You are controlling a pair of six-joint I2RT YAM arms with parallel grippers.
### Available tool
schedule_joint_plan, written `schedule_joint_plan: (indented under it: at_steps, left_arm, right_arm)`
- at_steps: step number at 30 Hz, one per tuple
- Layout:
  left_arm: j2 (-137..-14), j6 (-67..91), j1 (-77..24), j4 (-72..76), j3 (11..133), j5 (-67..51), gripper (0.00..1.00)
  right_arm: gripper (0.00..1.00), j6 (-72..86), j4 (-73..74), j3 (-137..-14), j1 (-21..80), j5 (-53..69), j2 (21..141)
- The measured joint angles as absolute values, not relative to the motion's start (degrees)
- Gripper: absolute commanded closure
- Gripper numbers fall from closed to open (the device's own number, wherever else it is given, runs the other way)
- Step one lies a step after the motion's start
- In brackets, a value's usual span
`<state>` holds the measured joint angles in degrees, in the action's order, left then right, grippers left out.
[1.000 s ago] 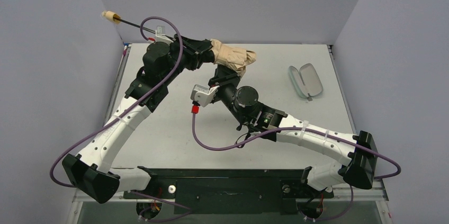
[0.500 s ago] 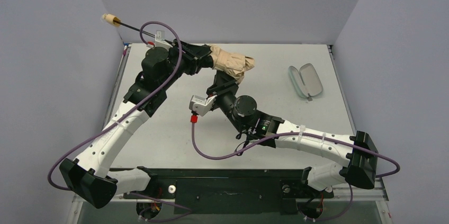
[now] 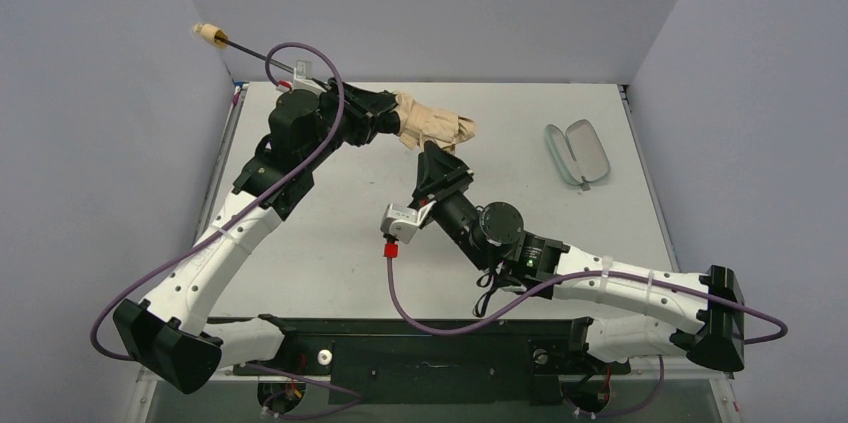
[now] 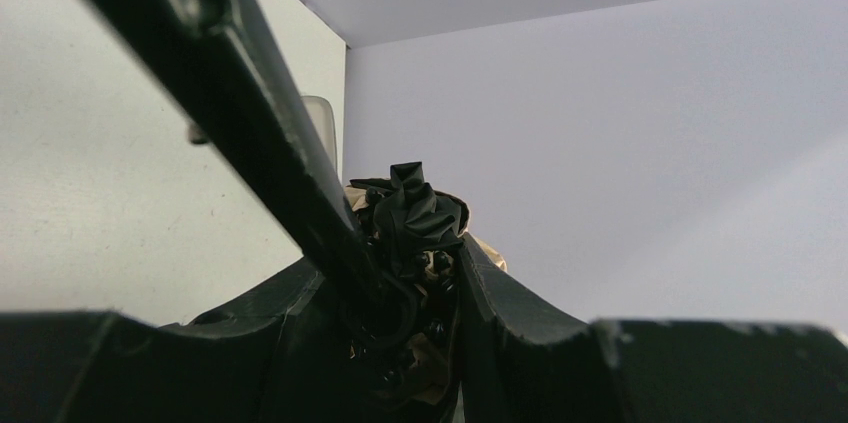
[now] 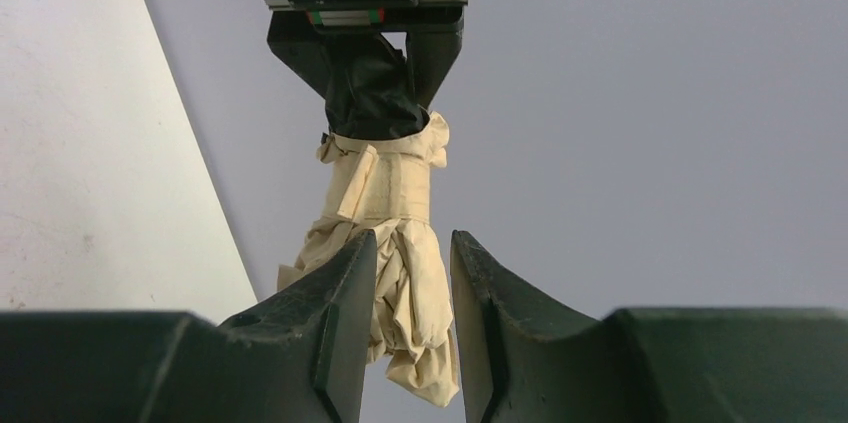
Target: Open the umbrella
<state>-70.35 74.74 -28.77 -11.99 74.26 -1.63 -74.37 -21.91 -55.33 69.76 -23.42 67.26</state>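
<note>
Umbrella (image 3: 436, 123): furled, held aloft over far half of table (image 3: 330, 243), ~12 o'clock; tan canopy end toward 4, shaft (image 3: 255, 49) w/ knob (image 3: 208, 33) toward 10.
L gripper (image 3: 390, 115): clenched on bundle's black-lined neck.
R gripper (image 3: 430, 151): at canopy's loose end, jaws parted, fabric in gap; pinching or not, can't tell.
Glasses case (image 3: 578, 153): on table, 2 o'clock, well apart from arms.

No text, label, brand, number or sign can be read in any of the three views.
</note>
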Motion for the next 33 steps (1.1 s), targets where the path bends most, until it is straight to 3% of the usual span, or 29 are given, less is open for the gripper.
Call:
schedule_joint_plan:
  at_steps: [6, 11, 19, 30, 33]
  left_arm:
    - [-70.35, 74.50, -28.77, -11.99, 73.82, -1.83, 1.00]
    - [-70.28, 74.43, -28.77, -11.99, 73.10, -1.98, 1.00]
    - [-69.58, 74.35, -28.77, -12.01, 72.49, -2.24, 1.00]
    - [-68.16, 73.67, -28.84, -11.97, 72.16, -2.42, 1.00]
    - [-68.03, 73.65, -28.88, -11.99, 71.81, -2.42, 1.00]
  right_arm:
    - [0.61, -74.19, -22.70, -55.33, 70.61, -23.11, 67.81]
    - [0.61, -73.95, -22.83, -55.33, 70.67, -23.11, 69.34]
    - [0.68, -73.45, -23.77, -55.33, 70.15, -23.14, 72.84]
    - [0.70, -73.28, -26.09, -55.29, 68.64, -23.92, 73.63]
    - [0.78, -73.28, -26.50, -55.29, 68.64, -23.97, 73.78]
